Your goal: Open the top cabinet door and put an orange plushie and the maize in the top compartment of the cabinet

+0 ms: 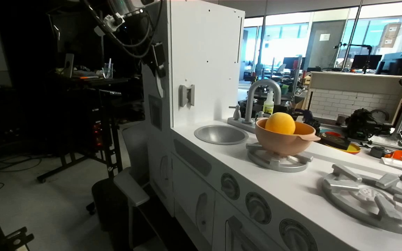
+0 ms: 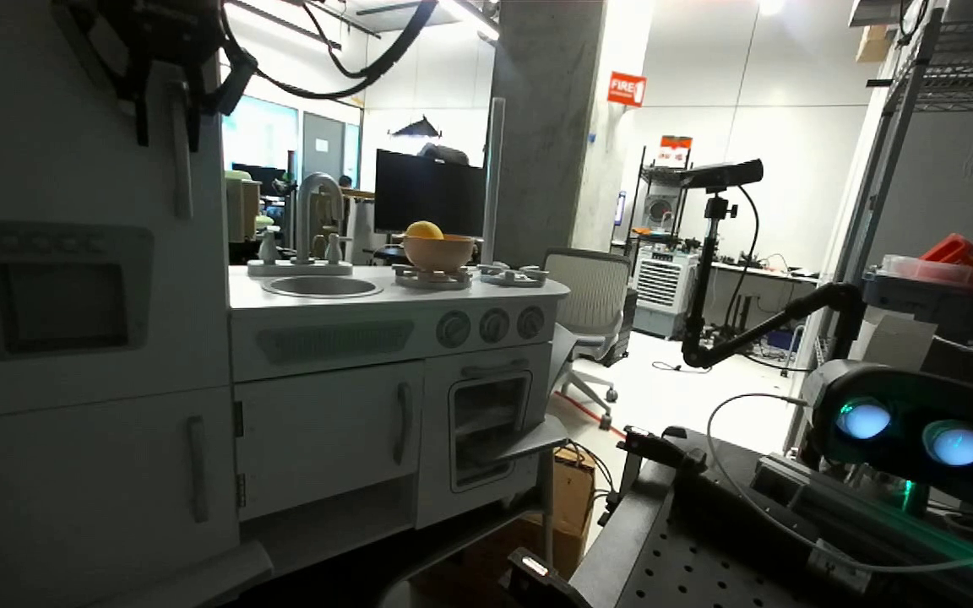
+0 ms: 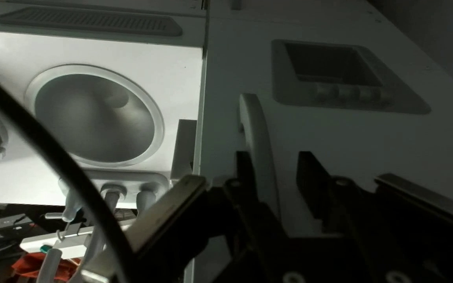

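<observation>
The top cabinet door is closed, so the top compartment behind it is hidden. Its long pale handle runs between the fingers of my gripper in the wrist view. The left finger is against or very near the handle, while a gap shows on the right side. In an exterior view my gripper straddles the upper part of that handle from above. A round orange plushie rests in a tan bowl on the counter. The maize is not visible; it is hidden or out of view.
The bowl stands on a stove burner beside the sink and the tall faucet. A second burner lies farther along the counter. A grey chair stands in front of the play kitchen. A cable crosses the wrist view.
</observation>
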Controlling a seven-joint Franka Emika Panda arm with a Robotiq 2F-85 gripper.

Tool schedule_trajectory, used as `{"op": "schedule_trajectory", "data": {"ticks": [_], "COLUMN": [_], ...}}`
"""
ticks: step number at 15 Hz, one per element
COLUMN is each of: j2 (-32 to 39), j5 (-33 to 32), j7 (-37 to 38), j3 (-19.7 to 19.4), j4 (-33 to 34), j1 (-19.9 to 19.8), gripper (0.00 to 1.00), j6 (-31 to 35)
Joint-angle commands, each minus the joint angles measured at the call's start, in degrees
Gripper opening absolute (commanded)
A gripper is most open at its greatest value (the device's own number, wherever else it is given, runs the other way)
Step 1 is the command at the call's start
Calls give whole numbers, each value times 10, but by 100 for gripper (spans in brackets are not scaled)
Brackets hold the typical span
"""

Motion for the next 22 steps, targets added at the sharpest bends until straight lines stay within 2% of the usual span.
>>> {"op": "schedule_trajectory", "data": {"ticks": [1,3,5,10,14,22], "j2": [9,6,3,-5,-5,7], "j5": [-22,-31,-44,-94,-121,-161], "j7": [26,54,102,228,318,446], "j3": [-19,-23,-28,-27,-7,47], "j4": [17,10,12,-8,4,18], "j1": [18,25,41,77,106,141], "gripper": [6,0,4,4,4,4], "j6": [-12,-15,-33,-75,-143,-212]}}
